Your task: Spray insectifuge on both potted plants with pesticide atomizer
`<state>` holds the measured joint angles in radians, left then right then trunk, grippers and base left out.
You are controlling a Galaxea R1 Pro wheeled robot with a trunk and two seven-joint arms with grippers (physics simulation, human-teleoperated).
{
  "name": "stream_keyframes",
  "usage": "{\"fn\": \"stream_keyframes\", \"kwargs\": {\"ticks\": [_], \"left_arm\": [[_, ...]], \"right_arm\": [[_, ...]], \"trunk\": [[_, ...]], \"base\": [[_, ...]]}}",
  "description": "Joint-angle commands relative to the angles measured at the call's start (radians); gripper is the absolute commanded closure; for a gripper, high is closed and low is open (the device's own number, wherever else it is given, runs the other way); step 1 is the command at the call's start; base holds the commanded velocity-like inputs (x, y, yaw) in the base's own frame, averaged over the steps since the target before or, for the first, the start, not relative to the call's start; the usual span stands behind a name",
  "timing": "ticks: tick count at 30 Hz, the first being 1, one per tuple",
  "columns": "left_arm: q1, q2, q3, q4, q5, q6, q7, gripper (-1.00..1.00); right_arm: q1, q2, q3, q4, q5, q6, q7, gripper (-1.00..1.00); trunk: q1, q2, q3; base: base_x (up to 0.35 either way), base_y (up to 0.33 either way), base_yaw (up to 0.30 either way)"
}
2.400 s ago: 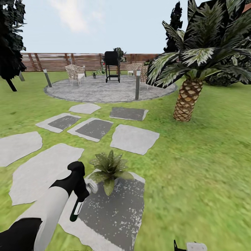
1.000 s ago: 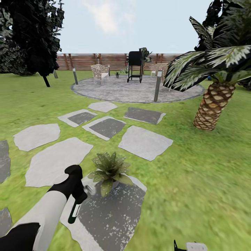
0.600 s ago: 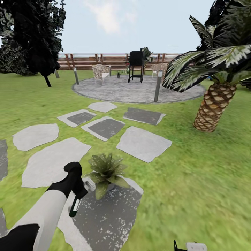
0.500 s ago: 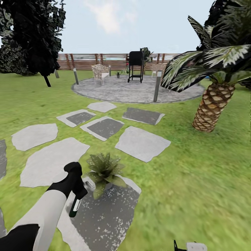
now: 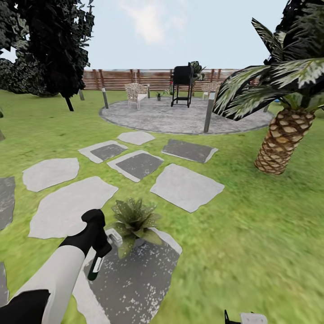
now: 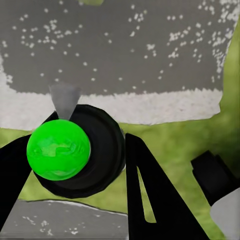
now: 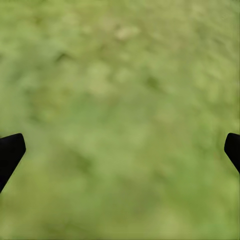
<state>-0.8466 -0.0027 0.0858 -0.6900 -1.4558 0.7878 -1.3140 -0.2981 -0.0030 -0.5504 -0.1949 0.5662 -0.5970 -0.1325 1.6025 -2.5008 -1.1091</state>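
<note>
- left gripper clamped on the atomizer, bottle hanging down, white gripper part just beside the plant ahead of it.
- risk: nozzle too close and low, so spray covers near leaves only.
- risk: base drift bumps the plant.
- right gripper spread wide over grass (idle).

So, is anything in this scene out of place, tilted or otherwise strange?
One thing: the potted plant stands on a grey stepping stone in the walkway, not on the lawn. The pesticide atomizer, held in the left gripper, hangs tilted with its base downward. Nothing looks spilled or damaged.
</note>
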Motion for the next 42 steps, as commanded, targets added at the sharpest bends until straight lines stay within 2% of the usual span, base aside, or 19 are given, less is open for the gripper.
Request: {"fn": "stream_keyframes", "kwargs": {"ticks": [1, 4, 8, 13, 18, 22, 29, 39, 41, 42], "left_arm": [[0.001, 0.001, 0.003, -0.001, -0.008, 0.01, -0.008, 1.0], [0.003, 0.002, 0.003, -0.002, -0.009, 0.01, -0.001, 1.0], [0.003, 0.001, 0.004, -0.001, -0.002, 0.01, 0.047, 1.0], [0.003, -0.003, 0.005, -0.003, 0.001, 0.01, 0.055, 1.0], [0.003, -0.012, 0.008, 0.004, 0.004, 0.011, 0.108, 1.0], [0.003, -0.013, 0.008, 0.003, 0.005, 0.011, 0.11, 1.0], [0.003, -0.019, 0.007, 0.0, 0.005, 0.011, 0.109, 1.0], [0.003, -0.024, 0.01, -0.002, 0.005, 0.013, 0.105, 1.0], [0.0, -0.028, 0.007, -0.002, 0.004, 0.013, 0.091, 1.0], [-0.006, -0.028, 0.003, -0.002, 0.002, 0.013, 0.055, 1.0]], "right_arm": [[-0.001, 0.0, -0.003, 0.002, 0.011, -0.003, -0.007, -1.0], [-0.001, 0.0, -0.003, 0.002, 0.011, -0.003, -0.007, -1.0], [-0.001, 0.0, -0.003, 0.002, 0.011, -0.003, -0.007, -1.0], [-0.001, 0.0, -0.003, 0.002, 0.011, -0.003, -0.007, -1.0], [0.0, 0.0, -0.003, 0.002, 0.011, -0.003, -0.007, -1.0], [-0.001, 0.0, -0.003, 0.002, 0.011, -0.003, -0.007, -1.0], [-0.001, -0.012, -0.002, 0.002, 0.012, -0.004, -0.007, -1.0], [-0.001, -0.014, -0.002, 0.002, 0.012, -0.004, -0.007, -1.0], [-0.001, -0.014, -0.002, 0.002, 0.012, -0.004, -0.007, -1.0], [-0.001, -0.014, -0.002, 0.002, 0.012, -0.004, -0.007, -1.0]], "trunk": [[0.0, 0.0, -0.001], [0.0, 0.0, -0.001], [0.0, 0.0, -0.001], [0.0, 0.0, -0.001], [0.0, 0.0, -0.001], [0.0, 0.0, -0.001], [0.0, 0.0, -0.001], [0.0, 0.0, -0.001], [0.0, 0.0, -0.001], [0.0, 0.0, -0.001]], "base": [[0.004, 0.0, 0.084], [0.002, 0.0, 0.191], [0.0, 0.0, 0.267], [0.0, 0.0, 0.276], [0.0, 0.0, 0.253], [0.0, -0.052, 0.059], [0.0, -0.258, 0.003], [0.083, -0.263, 0.0], [0.22, -0.213, 0.0], [0.227, -0.195, 0.0]]}}
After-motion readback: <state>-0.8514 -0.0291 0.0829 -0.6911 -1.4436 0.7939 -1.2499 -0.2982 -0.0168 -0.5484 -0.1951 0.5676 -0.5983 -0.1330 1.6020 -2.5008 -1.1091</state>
